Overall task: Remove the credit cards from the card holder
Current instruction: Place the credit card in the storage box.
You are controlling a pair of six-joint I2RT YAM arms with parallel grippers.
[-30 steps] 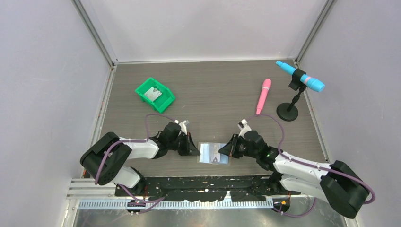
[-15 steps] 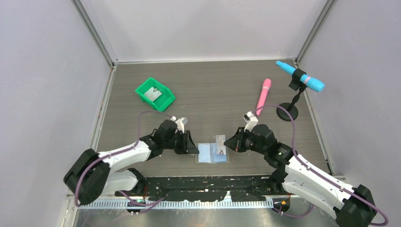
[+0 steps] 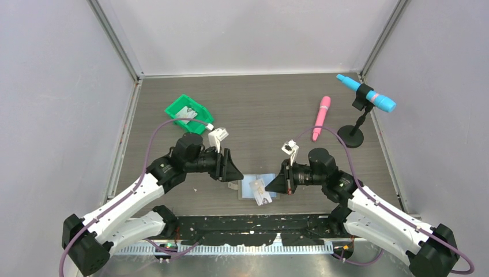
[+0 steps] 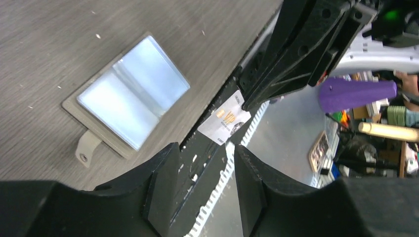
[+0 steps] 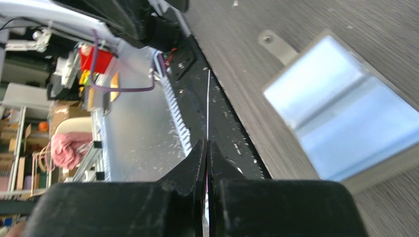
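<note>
the card holder [image 3: 252, 184] lies open and flat on the worktop [image 3: 259, 109] near its front edge, pale-blue pockets facing up and its grey tab [image 4: 88, 148] on the side toward the left arm. the right pincer [image 3: 277, 184] is clamped on one credit card [image 3: 262, 194], held by the holder's near right corner and apart from it in the left wrist view. the left pincer [image 3: 235, 173] hangs just left of the holder, fingers apart with nothing between them.
</note>
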